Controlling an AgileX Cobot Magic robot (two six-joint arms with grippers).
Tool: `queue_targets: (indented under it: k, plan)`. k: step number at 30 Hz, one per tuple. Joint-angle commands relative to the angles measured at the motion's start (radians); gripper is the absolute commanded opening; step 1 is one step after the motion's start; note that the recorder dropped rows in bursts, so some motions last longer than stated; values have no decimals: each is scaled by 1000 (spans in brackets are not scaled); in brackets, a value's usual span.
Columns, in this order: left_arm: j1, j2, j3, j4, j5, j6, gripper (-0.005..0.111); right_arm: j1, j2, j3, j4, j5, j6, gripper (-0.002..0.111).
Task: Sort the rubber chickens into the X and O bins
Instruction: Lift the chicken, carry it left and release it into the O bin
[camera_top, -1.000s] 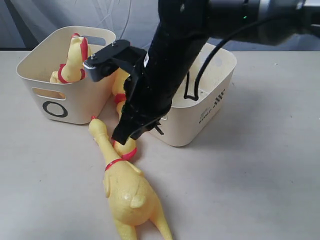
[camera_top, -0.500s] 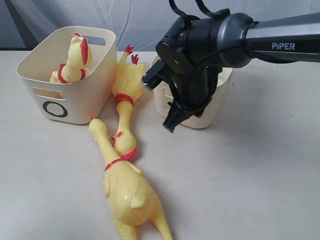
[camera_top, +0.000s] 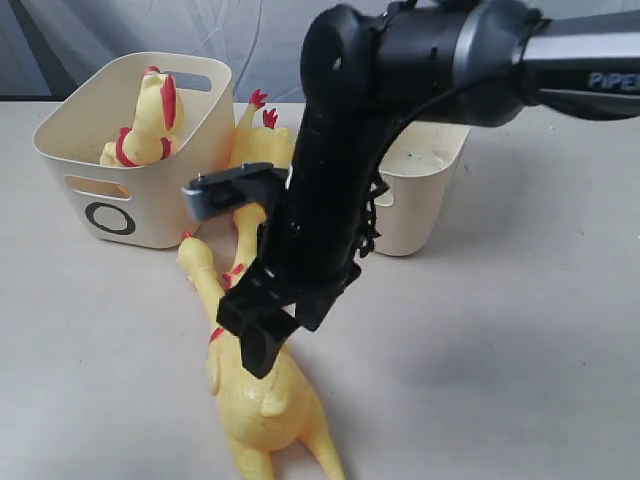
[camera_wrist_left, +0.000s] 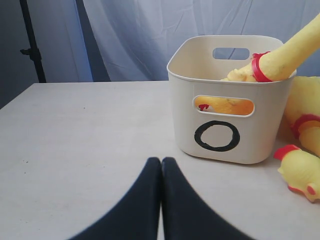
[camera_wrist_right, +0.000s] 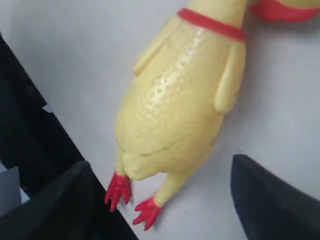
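beyond the right gripper (camera_wrist_right: 160, 195), two cream plastic rectangular tubs: the o-marked tub (camera_top: 150, 205), already loaded with one yellow rubber chicken (camera_top: 150, 120), and the second tub (camera_top: 425, 205), mark hidden. between them, a slimmer yellow rubber chicken (camera_top: 255, 155), unsorted. directly beneath the gripper, a plump yellow rubber chicken (camera_top: 265, 405) flat on the pale table (camera_top: 500, 350), probably next. jaws spread wide either side of its body, no contact visible. left gripper (camera_wrist_left: 161, 200) pressed together, empty, facing the o-marked tub.

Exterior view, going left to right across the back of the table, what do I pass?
O bin holding one chicken → chicken lying between the bins → second cream bin.
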Motion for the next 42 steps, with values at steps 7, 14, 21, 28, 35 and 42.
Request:
queue_targets:
  k: [7,14,21,28,35,42]
  plan:
    - [-4,-5,-2,0,-14,-6,0,119,206,6,-14,2,70,73]
    - [-4,-5,-2,0,-14,-6,0,163,279,6,-131,2,165,0]
    - [-4,-5,-2,0,-14,-6,0,183,189,6,-135,2,165,-1]
    - [-4,-5,-2,0,-14,-6,0,245,-3,6,-113,2,161,-1]
    - [-4,-5,-2,0,-14,-6,0,344,-156,3,-173,2,38,-1]
    - [-4,-5,-2,0,-14,-6,0,344,-193,-4,-201,-389,-177,-1]
